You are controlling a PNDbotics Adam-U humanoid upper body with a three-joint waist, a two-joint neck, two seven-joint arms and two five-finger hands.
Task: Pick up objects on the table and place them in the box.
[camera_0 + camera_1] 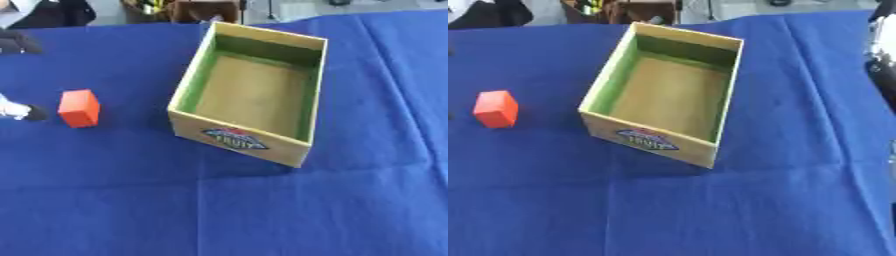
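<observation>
An orange-red block [79, 108] stands on the blue cloth, left of the box and clear of it. The wooden box [238, 141] has green inner walls, a printed label on its front wall, and nothing visible on its floor. A small part of my left hand [21, 111], pale with a black tip, pokes in at the left edge just left of the block, with a narrow gap between them. At the right edge of the right eye view shows a blurred black and silver piece of my right hand or arm [881, 52], far from the box.
The blue cloth [262, 210] covers the whole table, with creases in front of the box. Dark shapes and clutter [184, 10] lie beyond the far edge. Another dark shape [17, 42] sits at the upper left.
</observation>
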